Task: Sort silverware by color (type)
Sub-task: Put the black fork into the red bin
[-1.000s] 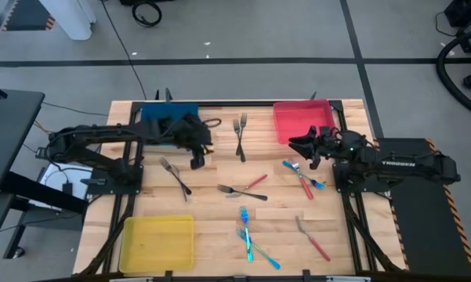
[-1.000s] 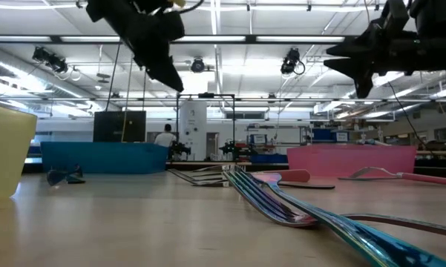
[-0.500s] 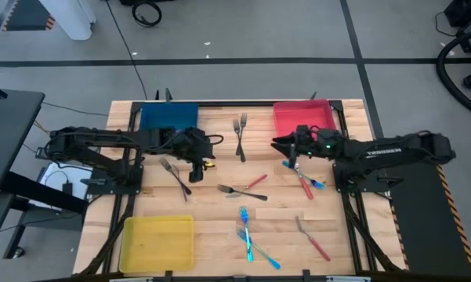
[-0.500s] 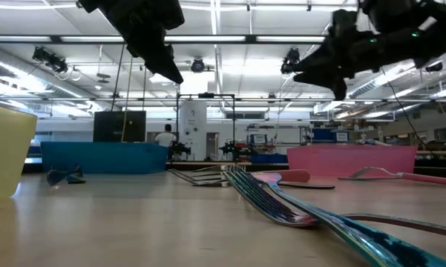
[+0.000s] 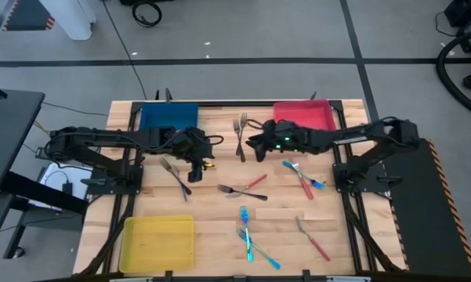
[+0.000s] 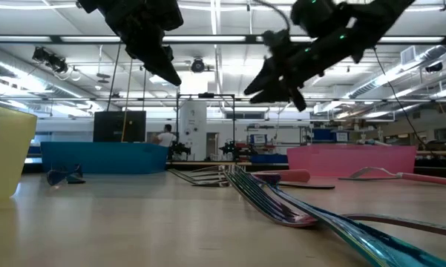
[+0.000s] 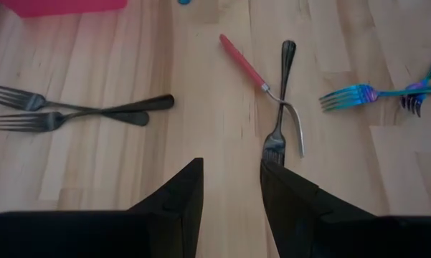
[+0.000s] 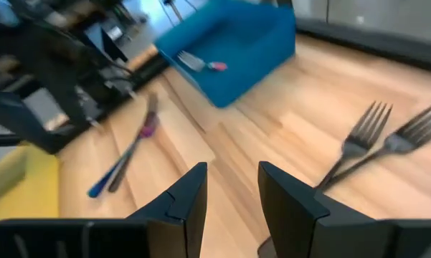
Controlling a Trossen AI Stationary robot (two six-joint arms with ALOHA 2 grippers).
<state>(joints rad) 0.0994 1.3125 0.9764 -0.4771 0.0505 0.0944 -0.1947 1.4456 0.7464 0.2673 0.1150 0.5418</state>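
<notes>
The silverware lies scattered on the wooden table. Two grey forks (image 5: 240, 133) lie at the far middle, and a grey fork crossed with a red-handled one (image 5: 247, 189) lies at the centre. Blue forks (image 5: 248, 235) lie toward the near edge. My left gripper (image 5: 197, 164) hovers open above the table, in front of the blue tray (image 5: 168, 117); nothing is between its fingers (image 7: 231, 168). My right gripper (image 5: 254, 146) hangs open in the air just right of the two grey forks (image 8: 380, 140), holding nothing.
A red tray (image 5: 303, 119) stands at the far right and a yellow tray (image 5: 157, 241) at the near left. More forks lie left of centre (image 5: 175, 176), right of centre (image 5: 302, 176) and at the near right (image 5: 312, 239).
My right gripper has reached out toward the table's left, from in front of the red tray to beside the two grey forks, staying open and high above the table. My left gripper has swung slightly toward the near edge, still open.
</notes>
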